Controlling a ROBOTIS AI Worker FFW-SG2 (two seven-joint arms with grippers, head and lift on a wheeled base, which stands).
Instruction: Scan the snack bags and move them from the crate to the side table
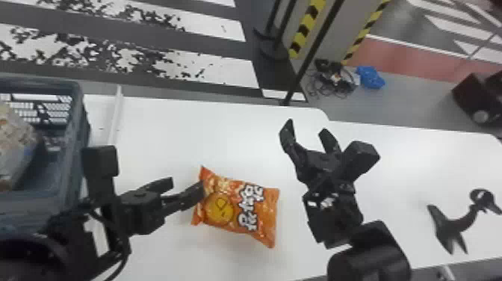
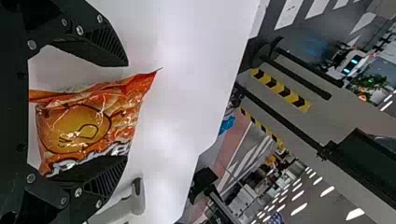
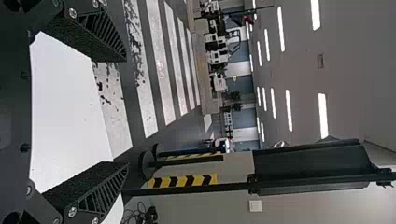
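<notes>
The orange bag [image 1: 241, 209] lies flat on the white table [image 1: 160, 134], its long axis running left to right across the robot's front, the right end slanting a little nearer the robot. The left gripper [image 1: 187, 184] is the nearer of the two: it points at the bag's left end, nearly in line with that long axis, its fingers apart. The left wrist view has part of the bag in the gap between them, though whether either pad touches it cannot be told. The right gripper [image 1: 307, 127] stands beyond the bag's right end, fingers spread around nothing, pointing away from the robot. So a grip by the left hand would likely take the bag by its end rather than across its middle, and the free end might sag or swing on lifting. The crate [image 1: 80, 112] is at the far left with a pale bag [image 1: 15, 149] inside; a black stand [image 1: 454, 224], perhaps the scanner's, is at the right, well apart from the orange bag.
</notes>
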